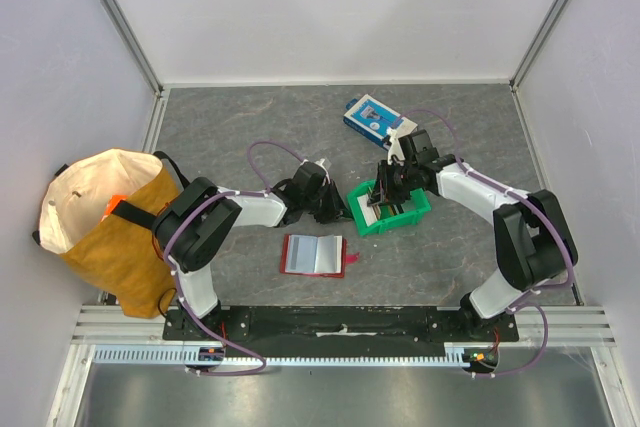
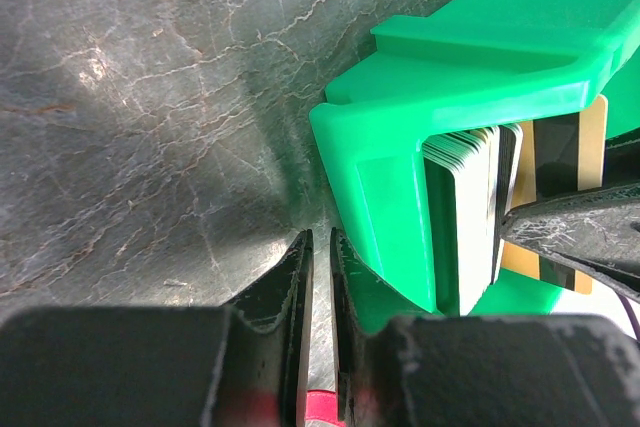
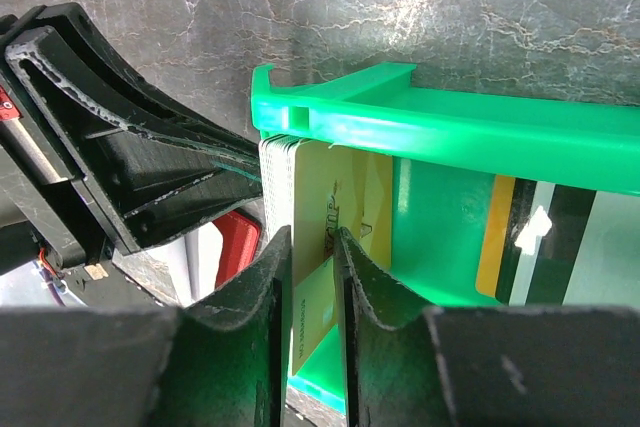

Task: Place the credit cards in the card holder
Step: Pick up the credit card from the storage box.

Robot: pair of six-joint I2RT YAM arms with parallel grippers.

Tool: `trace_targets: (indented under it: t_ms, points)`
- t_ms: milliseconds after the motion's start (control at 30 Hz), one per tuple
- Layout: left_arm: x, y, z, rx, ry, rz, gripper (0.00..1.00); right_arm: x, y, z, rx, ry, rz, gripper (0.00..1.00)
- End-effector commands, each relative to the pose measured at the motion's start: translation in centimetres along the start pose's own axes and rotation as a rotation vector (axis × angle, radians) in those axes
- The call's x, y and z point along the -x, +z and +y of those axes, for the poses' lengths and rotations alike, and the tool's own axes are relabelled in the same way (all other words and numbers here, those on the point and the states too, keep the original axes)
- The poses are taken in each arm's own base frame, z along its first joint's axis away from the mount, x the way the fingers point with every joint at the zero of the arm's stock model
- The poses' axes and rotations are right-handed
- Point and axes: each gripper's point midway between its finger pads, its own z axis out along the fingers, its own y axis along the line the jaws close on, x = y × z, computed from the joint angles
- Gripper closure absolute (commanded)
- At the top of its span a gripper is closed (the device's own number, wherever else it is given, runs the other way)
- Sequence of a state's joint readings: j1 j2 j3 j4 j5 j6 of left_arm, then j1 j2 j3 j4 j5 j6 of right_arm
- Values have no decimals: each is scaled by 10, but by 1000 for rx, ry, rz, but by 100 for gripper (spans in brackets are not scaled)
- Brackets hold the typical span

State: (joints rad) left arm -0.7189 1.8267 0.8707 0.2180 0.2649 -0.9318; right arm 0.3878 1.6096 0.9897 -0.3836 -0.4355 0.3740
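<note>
- Red, flat folding card holder (image 1: 315, 255) lies open on the grey marbled table (image 1: 240, 117), nearest the arm bases, with its pale inner slots facing up and no card on it.
- Off to the left, a tan-yellow cloth bag with a white lining (image 1: 110, 237) stands against the wall.
- Just beyond the holder, the left gripper (image 2: 320, 247) sits low beside the outer wall of the green plastic bin (image 2: 480, 57). Its fingers are drawn almost together, with only a sliver of table between them, and they hold nothing.
- Inside that bin the thin plastic credit cards (image 2: 470, 217) stand on edge, a pale stack packed against the left wall.
- And the right gripper (image 3: 312, 247) reaches down into the bin from the far side, closing on a tan-yellow card (image 3: 318, 217) just beside the stack.
- More cards, yellow and black, lean near the bin's middle.
- Farthest back, a blue-and-white box (image 1: 372, 115) lies well apart from the bin.
</note>
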Motion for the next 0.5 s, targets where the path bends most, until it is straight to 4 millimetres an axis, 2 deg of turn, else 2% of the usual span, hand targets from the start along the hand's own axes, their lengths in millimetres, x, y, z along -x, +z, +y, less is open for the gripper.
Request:
trace_targets:
  t_ms: [0,467]
  points:
    - [16,-1,-29,-89,15,-38,83,11,-13,20,51,-23,-40,73]
    - [16,-6,-27,-85,21,-50,83,20,-19,9,-28,-35,-71,83]
